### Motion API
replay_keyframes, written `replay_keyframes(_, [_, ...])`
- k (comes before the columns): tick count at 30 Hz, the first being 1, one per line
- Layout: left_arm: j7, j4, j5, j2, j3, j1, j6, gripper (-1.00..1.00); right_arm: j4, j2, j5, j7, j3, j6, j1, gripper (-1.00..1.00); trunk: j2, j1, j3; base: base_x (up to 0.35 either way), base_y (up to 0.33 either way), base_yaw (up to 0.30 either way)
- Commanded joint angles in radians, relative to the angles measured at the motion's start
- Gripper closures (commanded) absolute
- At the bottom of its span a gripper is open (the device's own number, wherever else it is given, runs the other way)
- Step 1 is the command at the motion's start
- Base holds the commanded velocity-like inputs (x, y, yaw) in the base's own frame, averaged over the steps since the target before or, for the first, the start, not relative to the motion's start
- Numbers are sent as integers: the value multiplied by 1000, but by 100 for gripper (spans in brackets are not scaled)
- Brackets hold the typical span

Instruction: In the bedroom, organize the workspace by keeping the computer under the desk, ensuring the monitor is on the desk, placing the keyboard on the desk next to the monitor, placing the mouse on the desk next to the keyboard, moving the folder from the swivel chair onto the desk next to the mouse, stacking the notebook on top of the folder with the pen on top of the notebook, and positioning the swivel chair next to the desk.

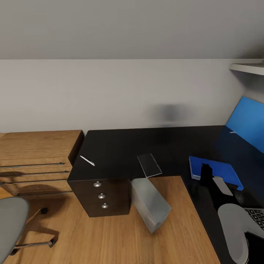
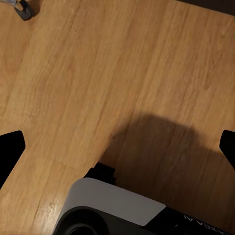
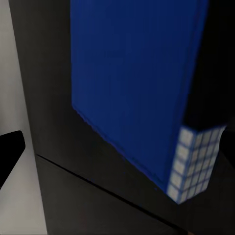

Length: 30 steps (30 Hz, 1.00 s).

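Black desk (image 1: pixel 121 150), right arm reaching over blue folder (image 1: pixel 220 169), left jaws wide above floor, right jaws unclear.

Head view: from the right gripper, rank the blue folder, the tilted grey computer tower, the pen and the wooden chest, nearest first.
1. Bright blue flat folder, on the black desk beside the right gripper.
2. Light-grey computer tower, tilted on the floor, left of the gripper.
3. Thin white pen, desk's far-left corner.
4. Wooden chest, beyond the desk's left end.

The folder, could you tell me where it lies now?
In the head view, the folder lies flat on the desk's right wing, beyond the keyboard.
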Motion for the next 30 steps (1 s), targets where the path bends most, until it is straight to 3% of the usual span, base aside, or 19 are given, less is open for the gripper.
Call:
replay_keyframes(1, [8,-1,3,0,-8,0,-2,-100,-2,0,-7,-5,-2,1,0,-100,-1,0,-1,-24,0,0])
replay_keyframes(30, [8,-1,2,1,-8,0,-2,-100,-3,3,-6,-5,2,0,-1,-100,-1,0,-1,-15,0,0])
